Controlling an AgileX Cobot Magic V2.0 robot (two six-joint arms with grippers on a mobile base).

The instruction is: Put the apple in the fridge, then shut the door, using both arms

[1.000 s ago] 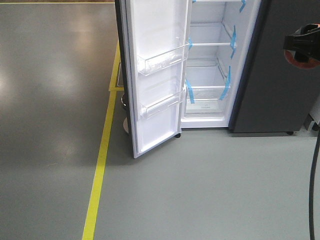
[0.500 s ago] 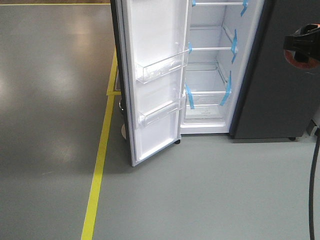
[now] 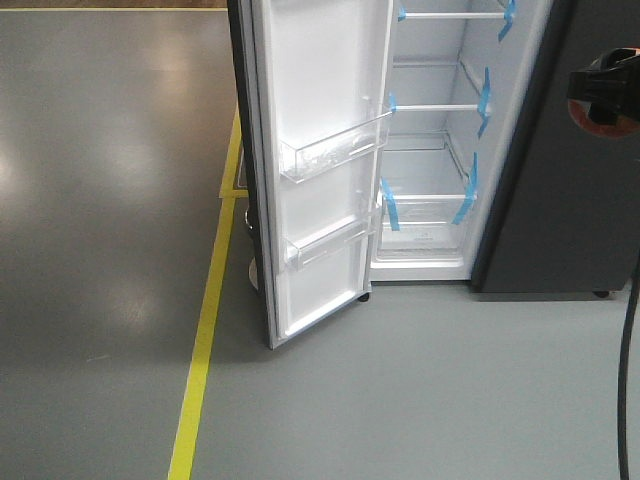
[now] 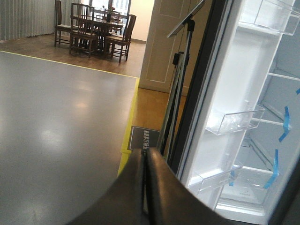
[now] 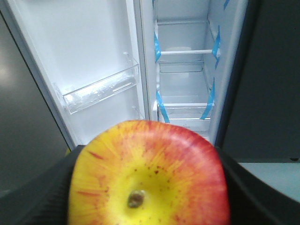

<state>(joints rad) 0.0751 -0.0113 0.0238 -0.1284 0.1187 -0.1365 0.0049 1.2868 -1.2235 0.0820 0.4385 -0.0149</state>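
The fridge (image 3: 435,150) stands open, white inside, with shelves and blue tape strips. Its door (image 3: 320,170) is swung out to the left, its white inner face with clear bins showing. My right gripper (image 5: 145,187) is shut on the red and yellow apple (image 5: 150,173), which fills the bottom of the right wrist view, in front of the open fridge (image 5: 185,70). The right gripper also shows at the right edge of the front view (image 3: 605,90). My left gripper (image 4: 144,159) is shut and empty, left of the door's edge (image 4: 220,103).
A yellow floor line (image 3: 205,330) runs along the grey floor left of the door. A tripod stand (image 4: 176,84) is behind the door. A dark grey fridge panel (image 3: 580,200) is right of the opening. A black cable (image 3: 628,370) hangs at the right edge.
The view has shifted: the fridge and door now sit slightly lower and to the right in the front view. The right gripper holds the same place in the frame.
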